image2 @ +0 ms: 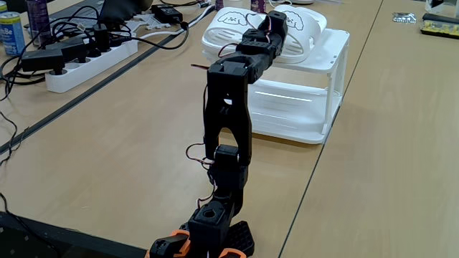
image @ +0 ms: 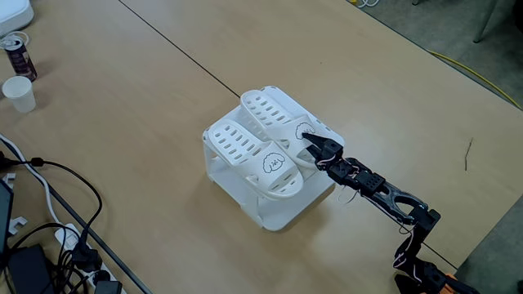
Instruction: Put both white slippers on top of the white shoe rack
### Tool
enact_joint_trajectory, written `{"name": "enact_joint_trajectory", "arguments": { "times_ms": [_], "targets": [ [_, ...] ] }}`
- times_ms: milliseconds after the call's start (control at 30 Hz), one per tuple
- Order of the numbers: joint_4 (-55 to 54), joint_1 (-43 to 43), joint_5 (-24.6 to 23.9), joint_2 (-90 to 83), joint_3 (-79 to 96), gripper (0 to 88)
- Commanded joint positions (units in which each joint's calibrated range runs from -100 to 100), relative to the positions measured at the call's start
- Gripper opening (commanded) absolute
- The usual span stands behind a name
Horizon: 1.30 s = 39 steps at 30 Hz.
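Two white slippers lie side by side on the flat top of the white shoe rack (image: 227, 170). The nearer slipper (image: 245, 149) shows its black face on the strap. My gripper (image: 311, 147) reaches in from the lower right and sits at the strap end of the farther slipper (image: 271, 110), touching it; its fingers are too dark to tell how they stand. In the other fixed view the arm rises in front of the rack (image2: 319, 93), and the gripper (image2: 277, 23) covers the gap between the left slipper (image2: 228, 25) and the right slipper (image2: 307, 18).
A red can (image: 18, 55) and a white cup (image: 20, 92) stand at the far left. Cables and a power strip (image2: 86, 61) lie along the table's left side, with a blue can (image2: 11, 32) behind. The table edge runs close to the arm's base (image: 421, 273).
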Motion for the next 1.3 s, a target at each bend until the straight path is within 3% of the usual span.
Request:
{"name": "enact_joint_trajectory", "arguments": {
  "times_ms": [0, 100, 333, 967, 1267],
  "targets": [
    [0.0, 0.4, 0.4, -1.0, -5.1, 0.7],
    [-0.1, 0.4, 0.4, -1.0, -4.8, 1.9],
    [-0.1, 0.4, 0.4, -1.0, -4.8, 32.3],
    [0.1, 0.5, 0.4, -10.6, -3.9, 32.4],
    [0.1, 0.5, 0.4, -21.9, 10.3, 32.4]
  ]
}}
